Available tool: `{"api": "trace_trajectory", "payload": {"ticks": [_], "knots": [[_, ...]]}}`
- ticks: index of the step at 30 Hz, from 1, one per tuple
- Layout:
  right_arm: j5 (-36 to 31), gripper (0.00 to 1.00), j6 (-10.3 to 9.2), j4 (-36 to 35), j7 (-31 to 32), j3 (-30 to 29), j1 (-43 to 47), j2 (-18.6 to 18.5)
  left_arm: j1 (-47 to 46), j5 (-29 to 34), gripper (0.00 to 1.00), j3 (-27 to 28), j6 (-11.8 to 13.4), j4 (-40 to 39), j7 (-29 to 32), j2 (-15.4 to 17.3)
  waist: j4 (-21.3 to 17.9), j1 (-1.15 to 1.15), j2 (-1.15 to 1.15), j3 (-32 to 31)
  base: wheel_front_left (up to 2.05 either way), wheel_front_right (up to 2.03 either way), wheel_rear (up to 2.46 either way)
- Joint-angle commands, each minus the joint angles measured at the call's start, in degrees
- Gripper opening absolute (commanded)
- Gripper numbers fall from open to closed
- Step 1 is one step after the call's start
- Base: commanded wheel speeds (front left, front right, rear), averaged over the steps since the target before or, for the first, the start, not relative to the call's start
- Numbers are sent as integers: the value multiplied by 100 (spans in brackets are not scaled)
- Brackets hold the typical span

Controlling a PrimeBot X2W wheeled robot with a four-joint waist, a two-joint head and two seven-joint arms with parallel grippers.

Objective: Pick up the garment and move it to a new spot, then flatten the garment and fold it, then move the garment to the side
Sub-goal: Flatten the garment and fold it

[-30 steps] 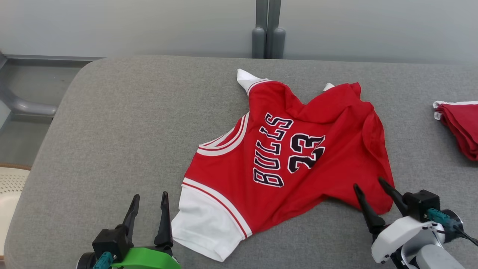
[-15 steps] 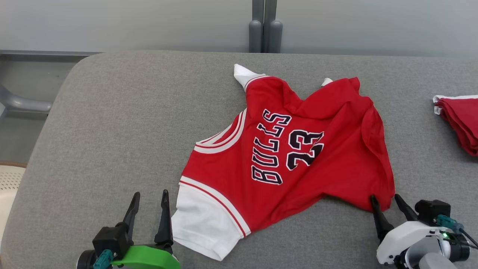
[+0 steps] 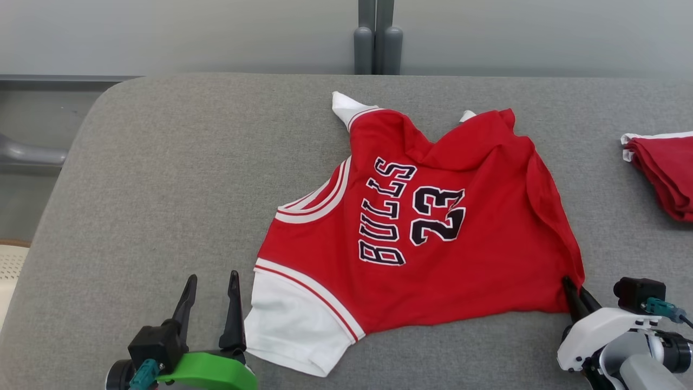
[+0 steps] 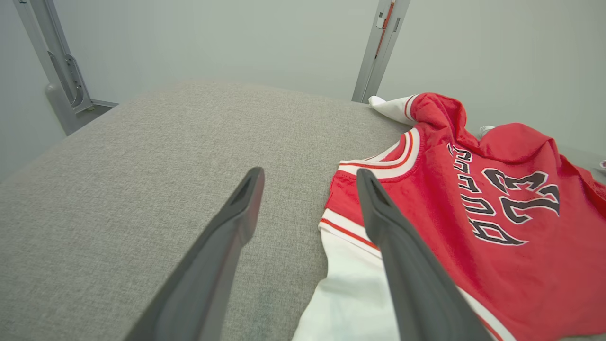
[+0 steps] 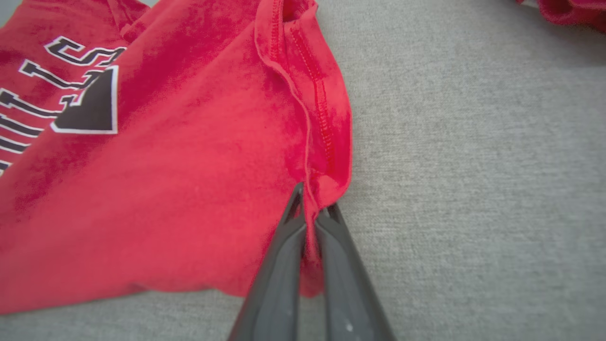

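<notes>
REMOTE STATION: I see the red jersey (image 3: 427,227), lettered BULLS 23, spread across the middle of the grey padded table (image 3: 162,189), with its print facing up and reading sideways. My right gripper (image 3: 574,290) sits at the jersey's 4 o'clock corner, its two dark fingers pinched together on a fold of the red hem. The right wrist view shows the stitched edge bunched between the fingertips, with the cloth around it lying on the padding. My left gripper (image 3: 211,295) rests at the jersey's 8 o'clock, fingers spread wide and holding nothing. Its inner finger stands just beside the white sleeve (image 3: 292,325). In the left wrist view the sleeve runs beneath that finger, and I cannot tell whether the two touch. A second white sleeve tip (image 3: 346,108) pokes out at the jersey's 11 o'clock, near the table's far edge. The striped neckline (image 3: 319,200) opens toward 9 o'clock. A bundle of red cloth (image 3: 663,173) with a white edge lies well apart at 3 o'clock, cut off by the frame. Two grey posts (image 3: 373,49) stand against the pale wall (image 3: 162,32) at 12 o'clock, behind the table.
</notes>
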Motion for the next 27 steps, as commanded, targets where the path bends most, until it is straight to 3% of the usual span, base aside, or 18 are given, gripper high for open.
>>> {"api": "trace_trajectory", "payload": {"ticks": [1, 5, 7, 8, 9, 19, 27], "knots": [[41, 0, -4, -55, 50, -74, 114, -44, 30, -11, 100, 13, 32, -25, 1, 13, -70, 0, 0, -8, 0, 0, 0], [103, 0, -4, -268, 247, -299, 275, -39, 41, -45, 100, -3, 48, -59, 1, 13, -203, 0, 0, -1, 0, 0, 0], [149, 47, -4, -457, 356, -565, 374, 44, 25, -60, 100, -11, 33, -55, 1, 13, -287, 0, 0, 9, 0, 0, 0], [143, 81, -4, -503, 385, -634, 409, 59, 22, -61, 100, -12, 35, -59, 1, 13, -308, 0, 0, 15, 0, 0, 0], [117, 100, -4, -549, 420, -707, 454, 75, 22, -60, 100, -15, 35, -61, 1, 13, -334, 0, 0, 19, 0, 0, 0], [-202, 100, -4, -1109, 477, -1381, 749, 233, -42, 9, 100, -12, -23, 20, 1, 21, -528, 0, 0, 31, 0, 0, 0], [-530, 100, -3, -2132, 133, -1520, 651, 230, -739, 320, 100, -426, -295, 326, 215, 169, -779, 0, 0, 114, 0, 0, 0]]}}
